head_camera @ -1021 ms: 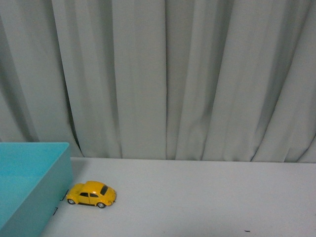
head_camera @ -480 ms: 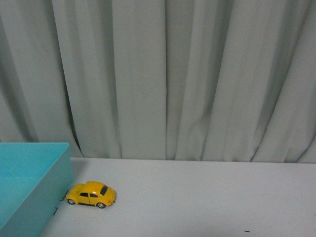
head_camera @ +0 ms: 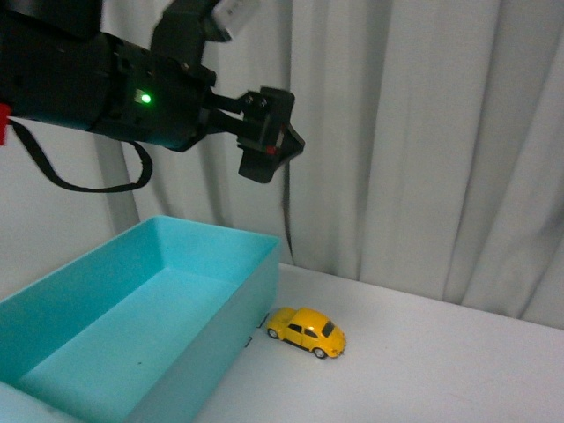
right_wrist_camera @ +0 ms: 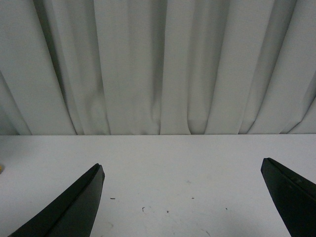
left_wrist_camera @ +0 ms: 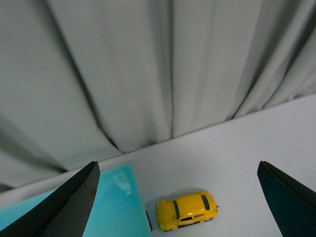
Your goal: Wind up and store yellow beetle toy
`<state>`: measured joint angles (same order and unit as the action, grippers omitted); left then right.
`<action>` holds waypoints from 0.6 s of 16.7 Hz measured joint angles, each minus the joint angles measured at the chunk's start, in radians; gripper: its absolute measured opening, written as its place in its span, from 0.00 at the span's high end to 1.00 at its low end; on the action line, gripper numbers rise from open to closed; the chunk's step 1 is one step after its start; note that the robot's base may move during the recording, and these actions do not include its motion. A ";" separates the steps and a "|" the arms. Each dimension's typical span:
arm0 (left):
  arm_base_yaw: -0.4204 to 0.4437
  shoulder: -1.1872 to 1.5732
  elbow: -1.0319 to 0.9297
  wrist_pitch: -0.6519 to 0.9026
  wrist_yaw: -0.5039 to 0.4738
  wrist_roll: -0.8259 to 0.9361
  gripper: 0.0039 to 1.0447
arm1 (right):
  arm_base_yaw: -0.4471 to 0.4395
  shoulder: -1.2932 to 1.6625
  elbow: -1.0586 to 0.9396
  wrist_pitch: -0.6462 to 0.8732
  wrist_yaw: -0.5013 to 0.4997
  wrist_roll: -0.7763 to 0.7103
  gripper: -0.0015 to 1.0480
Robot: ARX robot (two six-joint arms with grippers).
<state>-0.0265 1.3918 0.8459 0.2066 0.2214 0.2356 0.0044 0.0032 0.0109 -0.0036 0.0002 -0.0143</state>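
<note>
The yellow beetle toy (head_camera: 307,331) stands on its wheels on the white table, just beside the far right corner of a teal box (head_camera: 257,295). My left gripper (head_camera: 271,134) is open and empty, high above the box's far edge and well above the toy. In the left wrist view the toy (left_wrist_camera: 186,211) lies below and between the wide-open fingers of the left gripper (left_wrist_camera: 176,165), next to the box (left_wrist_camera: 106,210). My right gripper (right_wrist_camera: 181,164) is open and empty over bare white table; no toy shows there.
A grey pleated curtain (head_camera: 423,141) hangs close behind the table. A black cable (head_camera: 284,216) hangs down from the left arm by the box's far corner. White table (head_camera: 441,370) stretches to the right of the toy.
The front view has shifted: the teal box now fills the lower left, the toy sits further right, and the left arm has come into view at the upper left.
</note>
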 joint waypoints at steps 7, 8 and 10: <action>-0.128 0.428 0.472 -0.381 -0.012 0.681 0.06 | 0.000 0.000 0.000 0.000 0.000 0.000 0.06; -0.135 0.468 0.526 -0.439 -0.024 0.763 0.06 | 0.000 0.000 0.000 0.000 0.000 0.000 0.06; -0.144 0.561 0.638 -0.562 -0.080 0.970 0.06 | 0.000 0.000 0.000 0.000 0.000 0.000 0.06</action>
<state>-0.1707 1.9526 1.4841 -0.3557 0.1417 1.2057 0.0044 0.0032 0.0109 -0.0036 0.0006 -0.0143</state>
